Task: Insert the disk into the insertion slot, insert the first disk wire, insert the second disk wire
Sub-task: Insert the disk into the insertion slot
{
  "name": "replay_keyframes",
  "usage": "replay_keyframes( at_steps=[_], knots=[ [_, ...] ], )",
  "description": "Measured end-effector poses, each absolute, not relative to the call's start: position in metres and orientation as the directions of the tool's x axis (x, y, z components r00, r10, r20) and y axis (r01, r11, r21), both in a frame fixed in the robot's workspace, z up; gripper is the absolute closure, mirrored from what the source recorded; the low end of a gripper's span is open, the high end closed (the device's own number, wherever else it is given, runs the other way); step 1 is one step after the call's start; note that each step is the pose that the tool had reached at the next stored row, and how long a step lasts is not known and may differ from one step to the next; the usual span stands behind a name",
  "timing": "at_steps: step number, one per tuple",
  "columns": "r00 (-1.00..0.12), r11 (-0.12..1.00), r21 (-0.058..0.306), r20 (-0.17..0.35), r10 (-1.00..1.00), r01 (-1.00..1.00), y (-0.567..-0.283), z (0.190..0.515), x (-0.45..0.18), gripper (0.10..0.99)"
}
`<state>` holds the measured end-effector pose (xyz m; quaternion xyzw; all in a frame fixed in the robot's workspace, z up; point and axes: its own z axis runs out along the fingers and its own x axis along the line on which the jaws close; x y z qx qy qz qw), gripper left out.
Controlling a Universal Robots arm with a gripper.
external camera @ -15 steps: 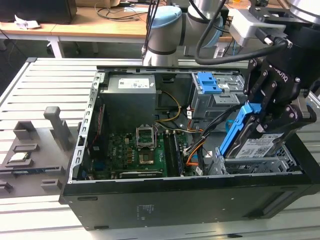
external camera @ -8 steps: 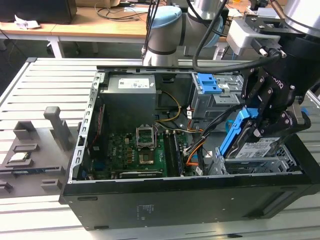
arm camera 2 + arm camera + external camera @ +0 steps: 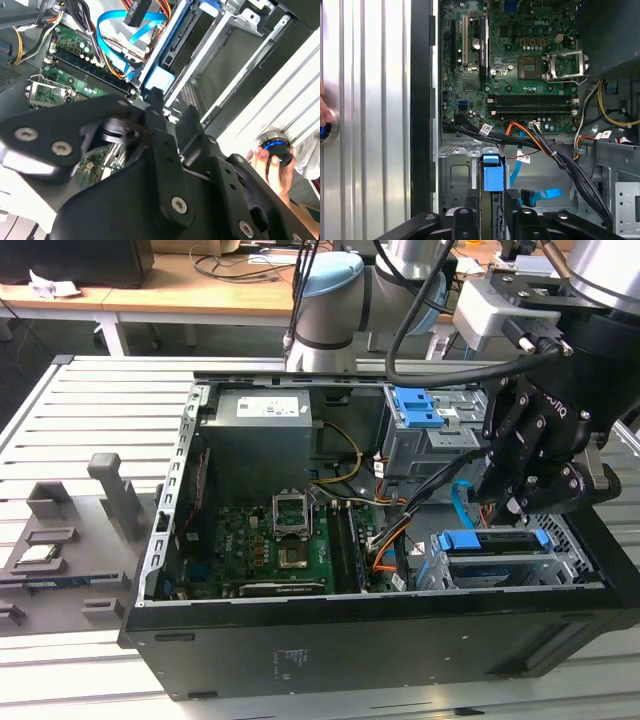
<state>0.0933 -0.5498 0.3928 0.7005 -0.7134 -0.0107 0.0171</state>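
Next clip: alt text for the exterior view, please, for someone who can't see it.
The robot's black hand hangs just above the disk, which lies in the silver insertion slot at the exterior view's right end of an open computer case. A green motherboard lies mid-case.

disk [image 3: 470,541]: blue-framed, seated in silver slot [image 3: 500,576] | 1st wire [image 3: 383,548]: orange-red bundle beside slot | 2nd wire [image 3: 459,502]: light-blue, looped nearby

**Cables crowd the drive cage**

Thick black cables [image 3: 580,185] cross over the silver perforated sheet-metal drive cage [image 3: 462,150]. Thin orange and red wires [image 3: 383,552] and a flat light-blue cable [image 3: 545,193] lie close beside them. Beside the green motherboard [image 3: 265,540] lies the grey power supply.
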Motion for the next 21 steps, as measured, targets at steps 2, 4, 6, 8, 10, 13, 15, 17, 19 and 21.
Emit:
replay_keyframes(
  at_steps=[2,4,6,8,10,13,15,17,19,21],
  knots=[
    [-0.018,0.018,0.039,0.009,-1.000,-0.999,-0.550,0.393,0.093,0.788],
    [-0.018,0.019,0.039,0.009,-1.000,-0.999,-0.550,0.393,0.093,0.906],
    [-0.018,0.019,0.039,0.009,-1.000,-0.999,-0.550,0.393,0.093,0.980],
    [-0.018,0.018,0.039,0.009,-1.000,-0.999,-0.550,0.393,0.093,0.980],
    [-0.018,0.018,0.039,0.009,-1.000,-0.999,-0.550,0.393,0.093,0.980],
    [-0.018,0.018,0.039,0.009,-1.000,-0.999,-0.550,0.393,0.093,0.980],
    [-0.018,0.018,0.039,0.009,-1.000,-0.999,-0.550,0.392,0.094,0.980],
    [-0.018,0.018,0.039,0.009,-1.000,-0.999,-0.550,0.390,0.096,0.980],
    [-0.018,0.018,0.039,0.010,-1.000,-0.999,-0.549,0.386,0.101,0.980],
    [-0.018,0.018,0.039,0.010,-1.000,-0.999,-0.548,0.384,0.104,0.980]
  ],
)
